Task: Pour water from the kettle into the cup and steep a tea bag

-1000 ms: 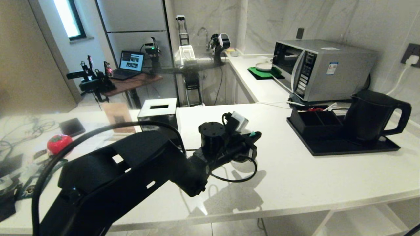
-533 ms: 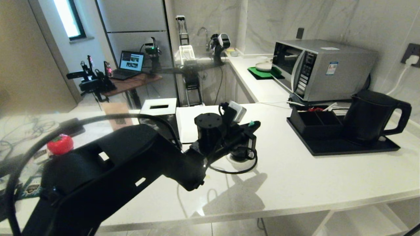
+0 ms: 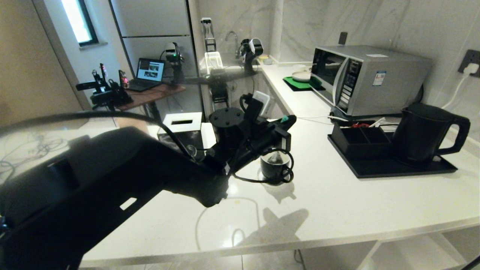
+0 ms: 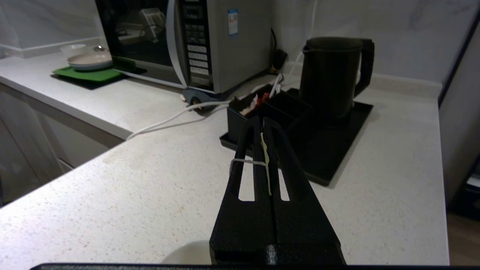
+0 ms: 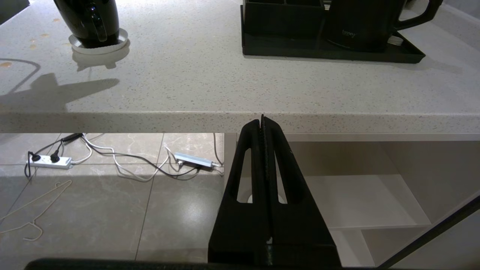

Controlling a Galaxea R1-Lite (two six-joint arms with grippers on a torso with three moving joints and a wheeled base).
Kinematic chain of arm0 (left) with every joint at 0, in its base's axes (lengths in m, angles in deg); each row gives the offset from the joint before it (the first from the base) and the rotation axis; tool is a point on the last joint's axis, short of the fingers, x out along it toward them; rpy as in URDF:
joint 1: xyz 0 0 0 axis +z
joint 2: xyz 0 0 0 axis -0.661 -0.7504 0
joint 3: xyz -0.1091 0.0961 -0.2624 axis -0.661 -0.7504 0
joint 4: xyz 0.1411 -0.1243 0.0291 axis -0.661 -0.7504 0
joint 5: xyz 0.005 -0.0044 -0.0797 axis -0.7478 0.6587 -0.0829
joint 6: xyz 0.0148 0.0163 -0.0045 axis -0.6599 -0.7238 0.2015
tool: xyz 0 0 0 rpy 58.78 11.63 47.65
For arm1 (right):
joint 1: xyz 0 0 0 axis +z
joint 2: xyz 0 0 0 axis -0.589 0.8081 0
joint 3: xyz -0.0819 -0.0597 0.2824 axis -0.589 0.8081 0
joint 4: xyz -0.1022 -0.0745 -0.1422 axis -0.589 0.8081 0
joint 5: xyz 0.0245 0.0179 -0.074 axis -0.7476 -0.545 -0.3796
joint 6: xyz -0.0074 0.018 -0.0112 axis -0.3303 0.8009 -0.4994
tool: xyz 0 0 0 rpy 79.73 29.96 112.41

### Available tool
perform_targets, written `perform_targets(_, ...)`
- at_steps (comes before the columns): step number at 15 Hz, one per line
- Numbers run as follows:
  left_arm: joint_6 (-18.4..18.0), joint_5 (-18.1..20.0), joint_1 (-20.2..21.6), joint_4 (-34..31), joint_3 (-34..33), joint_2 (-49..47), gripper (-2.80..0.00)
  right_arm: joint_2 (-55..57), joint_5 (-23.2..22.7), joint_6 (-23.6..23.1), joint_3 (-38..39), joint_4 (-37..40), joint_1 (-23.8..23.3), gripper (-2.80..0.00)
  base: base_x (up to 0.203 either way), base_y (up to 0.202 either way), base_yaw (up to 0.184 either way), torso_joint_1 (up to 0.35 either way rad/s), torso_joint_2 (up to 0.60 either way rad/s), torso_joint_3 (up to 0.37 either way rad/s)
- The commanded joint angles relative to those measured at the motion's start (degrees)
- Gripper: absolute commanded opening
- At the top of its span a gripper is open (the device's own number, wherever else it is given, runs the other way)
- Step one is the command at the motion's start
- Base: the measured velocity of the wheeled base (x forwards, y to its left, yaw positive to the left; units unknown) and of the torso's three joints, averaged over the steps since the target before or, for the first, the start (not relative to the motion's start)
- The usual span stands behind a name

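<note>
The black cup [image 3: 273, 169] stands on a white coaster mid-counter; in the right wrist view the cup [image 5: 91, 20] shows at the far left. My left gripper [image 3: 289, 120] hovers above it, shut on the tea bag's green tag [image 4: 265, 153], with the string [image 4: 243, 161] looped over one finger. The pale tea bag [image 3: 276, 159] hangs at the cup's mouth. The black kettle [image 3: 423, 131] stands upright on a black tray [image 3: 393, 170] to the right, also seen as the kettle [image 4: 330, 75]. My right gripper [image 5: 261, 120] is shut and empty, parked in front of the counter's front edge.
A black compartmented box [image 3: 356, 137] shares the tray with the kettle. Behind them stand a microwave [image 3: 363, 78] and a white power cable [image 4: 168, 118]. A white-topped box [image 3: 182, 122] sits behind my left arm. Bare counter lies between cup and tray.
My left gripper has risen above the cup with the tag in its grip. The cup, hidden under the gripper before, now shows with the tea bag hanging at its mouth.
</note>
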Motion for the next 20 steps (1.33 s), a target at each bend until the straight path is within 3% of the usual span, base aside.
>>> perform_targets(1,0.00,-0.69,0.02,0.33,-0.02,1.74,-2.80,0.09,-0.02,-0.03,0.00,0.01,0.02,-2.80,0.000,0.000,0.000,0.000,0.00,0.000)
perform_targets(20,-0.20,-1.11,-0.60,1.11,-0.55,-1.05,-2.80,0.09,-0.02,-0.03,0.00,0.01,0.02,-2.80,0.000,0.000,0.000,0.000,0.00,0.000)
